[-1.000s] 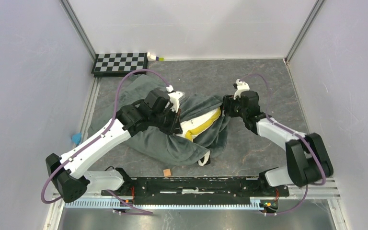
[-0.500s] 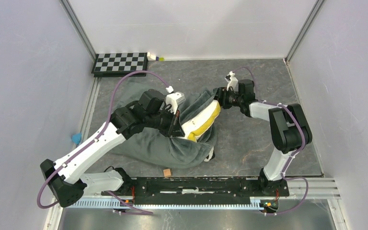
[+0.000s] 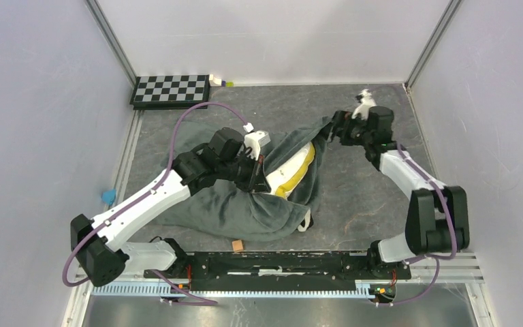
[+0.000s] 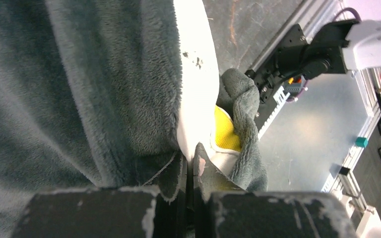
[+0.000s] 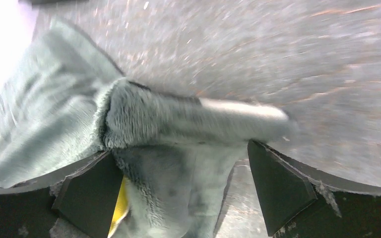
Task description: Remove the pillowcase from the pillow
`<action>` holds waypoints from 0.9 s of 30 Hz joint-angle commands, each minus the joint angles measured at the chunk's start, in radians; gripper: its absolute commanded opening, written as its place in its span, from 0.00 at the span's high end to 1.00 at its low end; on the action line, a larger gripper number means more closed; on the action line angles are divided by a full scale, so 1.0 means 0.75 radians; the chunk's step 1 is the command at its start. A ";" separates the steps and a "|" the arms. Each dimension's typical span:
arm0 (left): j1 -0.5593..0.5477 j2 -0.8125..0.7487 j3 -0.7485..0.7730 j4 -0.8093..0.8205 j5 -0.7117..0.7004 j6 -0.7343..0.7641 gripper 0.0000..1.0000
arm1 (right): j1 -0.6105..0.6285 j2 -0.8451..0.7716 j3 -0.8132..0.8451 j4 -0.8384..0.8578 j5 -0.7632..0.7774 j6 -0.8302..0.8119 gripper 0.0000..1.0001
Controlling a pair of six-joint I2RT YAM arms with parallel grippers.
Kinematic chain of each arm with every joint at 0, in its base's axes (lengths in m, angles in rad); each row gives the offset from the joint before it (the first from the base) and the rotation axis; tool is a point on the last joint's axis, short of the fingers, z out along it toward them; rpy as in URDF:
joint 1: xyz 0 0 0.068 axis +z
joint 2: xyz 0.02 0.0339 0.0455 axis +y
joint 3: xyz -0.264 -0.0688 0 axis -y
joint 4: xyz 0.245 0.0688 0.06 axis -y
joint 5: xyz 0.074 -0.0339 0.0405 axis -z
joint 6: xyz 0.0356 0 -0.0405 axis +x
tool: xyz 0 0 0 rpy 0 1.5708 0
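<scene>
The pillowcase, its plain grey-green side up, lies bunched on the table's middle left. The white pillow with its yellow edge pokes out of the opening. My left gripper is shut on the pillow's white edge, with pillowcase plush to its left; the closed fingertips pinch the white cloth. My right gripper is at the pillowcase's far right corner. In the right wrist view its jaws stand wide apart with a fold of pillowcase between them and a yellow sliver of pillow below.
A checkerboard stands at the back left with a small white and yellow object beside it. A small orange cube lies near the front rail. A blue item sits at the left wall. Walls enclose the table.
My right gripper has moved back and to the right, and the pillowcase's corner is drawn out after it. My left arm has shifted slightly right, still holding the pillow.
</scene>
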 commanded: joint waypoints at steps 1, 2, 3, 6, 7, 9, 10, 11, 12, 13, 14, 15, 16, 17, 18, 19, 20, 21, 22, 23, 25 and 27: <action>-0.005 0.030 -0.008 0.193 -0.053 -0.095 0.98 | -0.142 -0.140 -0.032 -0.091 0.142 0.170 0.02; -0.003 0.037 -0.010 0.206 -0.054 -0.104 0.98 | -0.203 -0.169 -0.049 -0.089 0.116 0.200 0.02; -0.003 0.044 -0.014 0.219 -0.052 -0.111 0.98 | -0.224 -0.198 -0.071 -0.076 0.092 0.214 0.02; 0.001 0.052 -0.016 0.265 -0.046 -0.134 0.98 | -0.233 -0.289 -0.114 -0.077 0.060 0.233 0.02; 0.003 0.051 -0.013 0.275 -0.041 -0.139 0.98 | -0.233 -0.318 -0.131 -0.074 0.020 0.231 0.02; 0.005 0.051 -0.006 0.289 -0.042 -0.146 0.98 | -0.232 -0.366 -0.165 -0.086 -0.044 0.237 0.02; 0.005 0.051 -0.003 0.293 -0.041 -0.148 0.98 | -0.229 -0.395 -0.195 -0.077 -0.078 0.249 0.02; 0.008 0.053 0.003 0.296 -0.041 -0.149 0.98 | -0.224 -0.431 -0.234 -0.060 -0.114 0.267 0.02; 0.008 0.057 0.007 0.298 -0.043 -0.148 0.98 | -0.218 -0.468 -0.273 -0.055 -0.131 0.280 0.02; 0.009 0.062 0.013 0.299 -0.045 -0.148 0.98 | -0.208 -0.504 -0.304 -0.055 -0.141 0.300 0.02; 0.010 0.066 0.017 0.301 -0.043 -0.148 0.98 | -0.184 -0.550 -0.346 -0.045 -0.147 0.333 0.02; 0.010 0.072 0.022 0.307 -0.039 -0.149 0.98 | -0.159 -0.593 -0.386 -0.027 -0.145 0.380 0.02; 0.010 0.079 0.026 0.312 -0.032 -0.152 0.98 | -0.099 -0.626 -0.416 -0.020 -0.132 0.435 0.03; 0.010 0.084 0.028 0.321 -0.023 -0.153 0.98 | -0.044 -0.660 -0.447 -0.014 -0.103 0.505 0.04; 0.010 0.087 0.031 0.326 -0.020 -0.154 0.98 | 0.002 -0.685 -0.466 -0.015 -0.063 0.563 0.05; 0.010 0.092 0.033 0.329 -0.020 -0.154 0.98 | 0.059 -0.715 -0.488 -0.026 -0.010 0.643 0.07; 0.010 0.095 0.035 0.332 -0.020 -0.154 0.98 | 0.105 -0.736 -0.509 -0.010 0.020 0.700 0.09; 0.010 0.099 0.037 0.335 -0.022 -0.153 0.98 | 0.153 -0.752 -0.530 0.025 0.035 0.758 0.11; 0.010 0.098 0.037 0.336 -0.026 -0.155 0.98 | 0.196 -0.762 -0.540 0.032 0.055 0.805 0.12; 0.010 0.101 0.037 0.340 -0.026 -0.158 0.98 | 0.225 -0.762 -0.544 0.041 0.061 0.828 0.15; 0.010 0.099 0.037 0.345 -0.029 -0.163 0.98 | 0.274 -0.754 -0.539 0.031 0.088 0.853 0.19; 0.010 0.094 0.037 0.347 -0.037 -0.164 0.98 | 0.303 -0.741 -0.543 0.033 0.102 0.866 0.19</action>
